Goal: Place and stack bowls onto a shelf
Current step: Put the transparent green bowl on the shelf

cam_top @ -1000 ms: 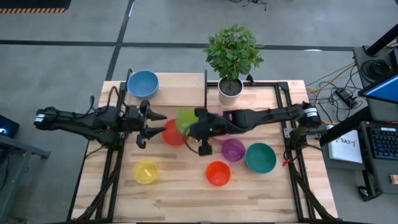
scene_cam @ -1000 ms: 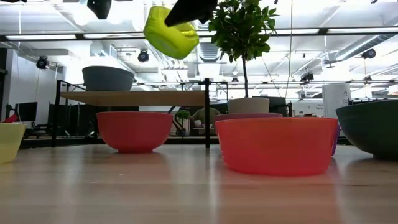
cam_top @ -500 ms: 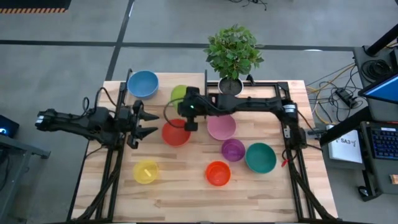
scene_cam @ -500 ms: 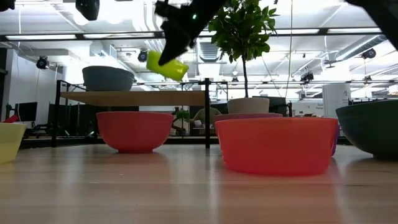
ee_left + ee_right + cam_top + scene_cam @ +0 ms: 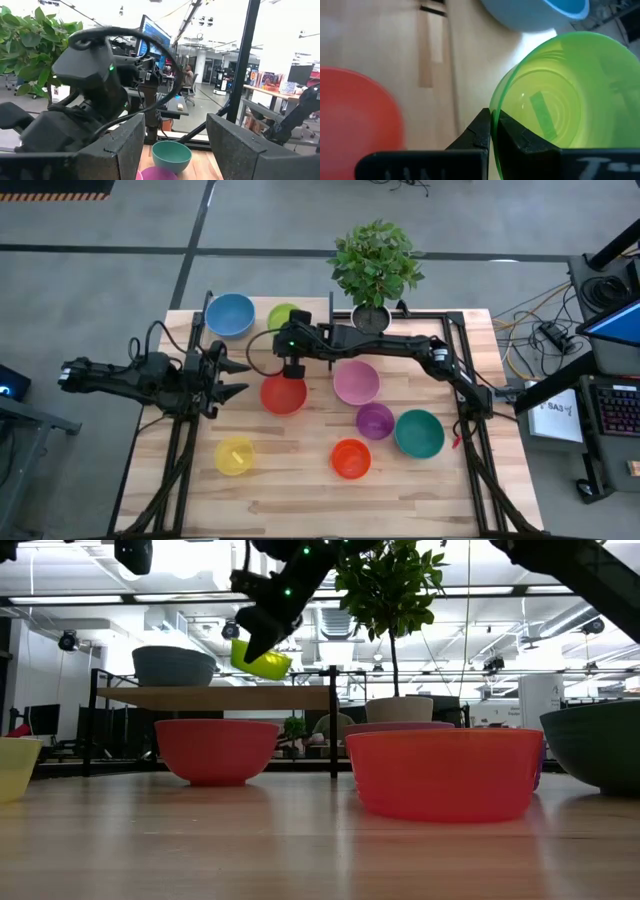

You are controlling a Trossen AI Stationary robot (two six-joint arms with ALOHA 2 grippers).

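Note:
My right gripper [image 5: 290, 345] is shut on the green bowl [image 5: 283, 315] and holds it tilted just above the pale wood shelf [image 5: 215, 697], beside the blue bowl [image 5: 230, 313] that stands on the shelf. The shelf's black divider [image 5: 331, 315] is to the green bowl's right. The red bowl [image 5: 283, 394], pink bowl [image 5: 356, 382], purple bowl [image 5: 375, 420], teal bowl [image 5: 419, 432], orange bowl [image 5: 350, 458] and yellow bowl [image 5: 234, 455] stand on the table. My left gripper [image 5: 238, 375] is open and empty, left of the red bowl. My right gripper pinches the green bowl's rim [image 5: 494, 117] on the bowl's near side, one finger [image 5: 517, 137] inside the bowl and one finger [image 5: 479, 131] outside. The fingers slant down from the near right. The bowl [image 5: 262, 662] hangs tilted, clear of the shelf board.
A white pot with a green plant [image 5: 370, 320] stands on the table right of the divider, close behind my right arm. Black frame rails [image 5: 460, 370] run along the table's left and right sides. Bare wood lies along the near edge [image 5: 300, 500].
My right gripper has carried the green bowl from above the red bowl toward the far edge and somewhat left, and has come down until the bowl is just above the shelf next to the blue bowl. My left gripper has drawn back a little toward the left edge.

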